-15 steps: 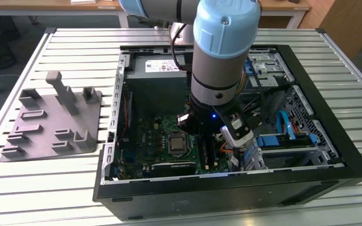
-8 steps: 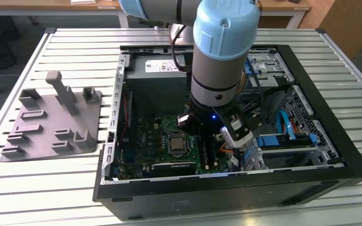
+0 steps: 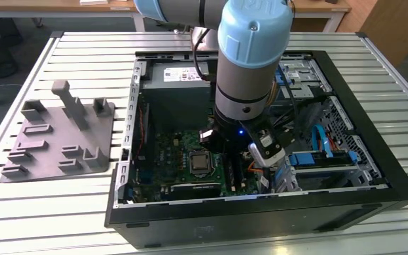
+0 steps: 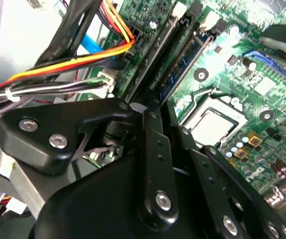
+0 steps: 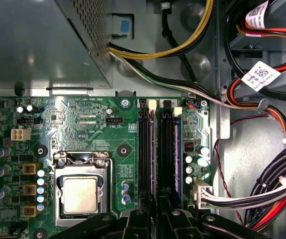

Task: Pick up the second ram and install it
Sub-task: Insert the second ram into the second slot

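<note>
The gripper (image 3: 241, 154) hangs low inside the open computer case (image 3: 374, 159), over the motherboard's (image 5: 78, 119) long memory slots (image 5: 145, 149) beside the processor socket (image 5: 80, 191). Its fingers are shut; whether they hold anything thin, I cannot tell. A ram stick (image 4: 180, 69) stands seated in a slot next to the socket; whether it is the second ram is unclear.

I count one motherboard (image 5: 93, 129), one processor (image 5: 79, 195) — four long memory slots (image 5: 145, 144) just ahead of my jaws — one grey block (image 3: 59, 138).
</note>
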Robot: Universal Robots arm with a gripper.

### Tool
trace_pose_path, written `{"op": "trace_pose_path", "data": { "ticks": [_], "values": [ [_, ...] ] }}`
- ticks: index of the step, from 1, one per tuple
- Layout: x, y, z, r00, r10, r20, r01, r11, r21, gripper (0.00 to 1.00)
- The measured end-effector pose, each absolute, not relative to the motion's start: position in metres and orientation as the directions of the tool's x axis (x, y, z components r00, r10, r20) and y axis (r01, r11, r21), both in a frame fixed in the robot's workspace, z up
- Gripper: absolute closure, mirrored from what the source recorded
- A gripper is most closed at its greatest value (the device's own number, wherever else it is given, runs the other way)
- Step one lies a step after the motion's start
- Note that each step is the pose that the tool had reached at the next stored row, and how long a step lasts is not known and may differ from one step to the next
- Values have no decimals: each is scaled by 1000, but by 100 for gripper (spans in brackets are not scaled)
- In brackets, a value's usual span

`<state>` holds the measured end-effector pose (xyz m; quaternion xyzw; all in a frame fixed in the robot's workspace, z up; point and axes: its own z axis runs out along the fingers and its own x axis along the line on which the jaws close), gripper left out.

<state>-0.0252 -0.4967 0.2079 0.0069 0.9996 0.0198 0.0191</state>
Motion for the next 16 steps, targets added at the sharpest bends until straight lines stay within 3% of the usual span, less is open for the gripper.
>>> {"op": "trace_pose_path", "data": {
  "ticks": [1, 12, 14, 16],
  "values": [
    [-25, -497, 208, -999, 15, -38, 13, 999, 40, 79],
    [-25, -495, 246, -999, 15, -38, 13, 999, 39, 79],
    [-25, -494, 254, -999, 14, -38, 13, 999, 38, 80],
    [-25, -494, 262, -999, 14, -38, 13, 999, 38, 90]
  ]
}}
